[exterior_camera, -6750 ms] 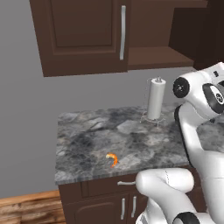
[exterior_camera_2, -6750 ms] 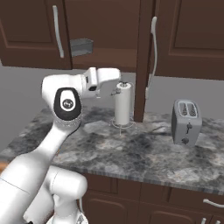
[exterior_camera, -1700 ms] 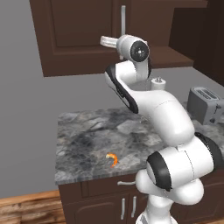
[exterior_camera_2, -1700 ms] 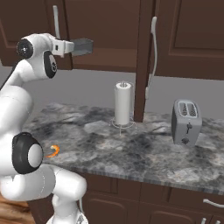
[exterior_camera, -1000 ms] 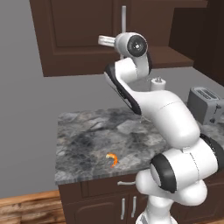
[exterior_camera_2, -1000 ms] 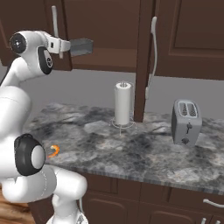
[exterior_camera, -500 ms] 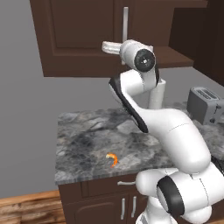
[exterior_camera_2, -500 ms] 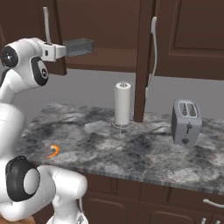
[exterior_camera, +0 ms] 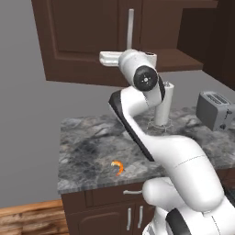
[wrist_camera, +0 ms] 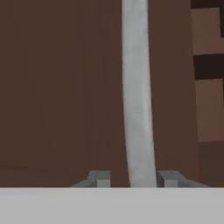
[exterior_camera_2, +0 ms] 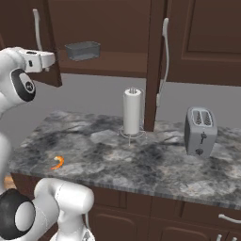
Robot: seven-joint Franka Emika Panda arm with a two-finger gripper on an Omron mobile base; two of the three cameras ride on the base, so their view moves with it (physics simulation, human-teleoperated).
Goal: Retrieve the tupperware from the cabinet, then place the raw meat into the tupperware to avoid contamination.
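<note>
upright paper towel roll (exterior_camera_2: 132,112) on grey marbled counter (exterior_camera_2: 155,164), silver toaster (exterior_camera_2: 200,131) well to its right

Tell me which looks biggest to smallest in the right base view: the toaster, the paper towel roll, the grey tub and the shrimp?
1. Toaster.
2. Paper towel roll.
3. Grey tub, though it sits farther back.
4. Shrimp, clearly the smallest.

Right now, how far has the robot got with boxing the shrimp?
Done: the dark brown wooden wall cabinet is open, its small grey tub visible on the shelf. In hand: the hand straddles the long silver door handle. Left: fetch the tub, then put the tiny orange shrimp from the grey stone counter inside.
</note>
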